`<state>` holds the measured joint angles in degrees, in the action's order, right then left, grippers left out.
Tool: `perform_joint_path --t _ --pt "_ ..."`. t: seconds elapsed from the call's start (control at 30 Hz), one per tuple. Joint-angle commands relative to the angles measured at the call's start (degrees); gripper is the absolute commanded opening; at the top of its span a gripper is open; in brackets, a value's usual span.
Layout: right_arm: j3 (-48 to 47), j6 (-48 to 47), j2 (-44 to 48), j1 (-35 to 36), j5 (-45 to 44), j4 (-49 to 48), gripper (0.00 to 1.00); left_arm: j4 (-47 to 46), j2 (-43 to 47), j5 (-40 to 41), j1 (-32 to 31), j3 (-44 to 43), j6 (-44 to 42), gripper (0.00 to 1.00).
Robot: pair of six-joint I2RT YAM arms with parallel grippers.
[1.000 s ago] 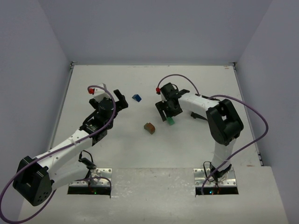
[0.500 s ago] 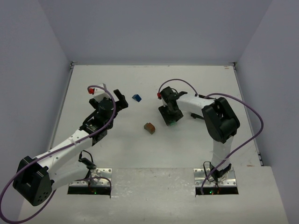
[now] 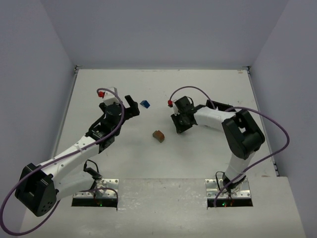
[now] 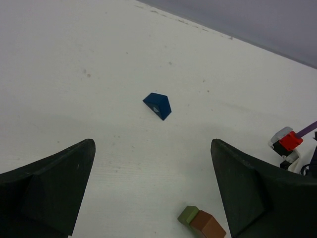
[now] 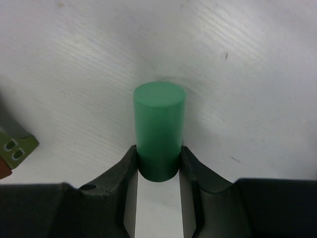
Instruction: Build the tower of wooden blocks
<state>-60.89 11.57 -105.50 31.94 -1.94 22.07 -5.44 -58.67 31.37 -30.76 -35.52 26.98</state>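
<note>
The right hand (image 5: 158, 154), clamped on the green cylinder (image 5: 159, 124), needed to land it squarely on the brown block (image 3: 158, 135).

On the table (image 3: 208, 84), a wedge block (image 3: 144, 104) is seen lying just to the right of the left gripper (image 3: 132, 105). A pair of touching blocks (image 3: 158, 135) is set nearer the arms' bases, between the two grippers. Right of the pair and apart from it, a cylinder (image 5: 159, 124) is clamped in the right gripper (image 3: 178, 126).
</note>
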Motion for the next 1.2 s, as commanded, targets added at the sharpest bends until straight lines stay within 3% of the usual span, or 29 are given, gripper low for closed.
perform_joint_path --t 0.0,0.17,0.27,0.33,0.67,0.9,1.17 --pt "8.65 -8.94 11.93 -0.22 7.96 -18.94 0.02 -5.06 -1.90 -17.66 0.13 -3.49 -2.39 1.00" --pt "22.48 -17.51 25.22 -0.27 21.09 -40.46 0.02 -10.73 -5.40 -42.72 0.12 -4.47 -2.78 1.00" --pt "26.88 -18.40 28.39 -0.25 27.82 -48.27 0.03 -13.72 -6.96 -50.35 -0.40 -4.56 -1.53 1.00" --pt "27.66 -18.08 29.80 -0.22 30.54 -50.86 0.03 -15.28 -8.45 -53.12 -2.24 -5.07 -1.57 1.00" --pt "29.21 -16.41 31.17 -0.13 34.14 -54.90 0.04 -13.23 -12.84 -49.07 -5.85 -7.72 -1.67 0.97" --pt "29.17 -16.23 31.43 -0.20 34.75 -53.95 0.05 -13.00 -13.22 -47.61 -5.89 -8.07 -0.42 0.60" --pt "29.34 -16.23 31.41 -0.13 35.08 -53.54 0.06 -13.11 -13.66 -47.36 -5.89 -8.25 0.01 0.32"
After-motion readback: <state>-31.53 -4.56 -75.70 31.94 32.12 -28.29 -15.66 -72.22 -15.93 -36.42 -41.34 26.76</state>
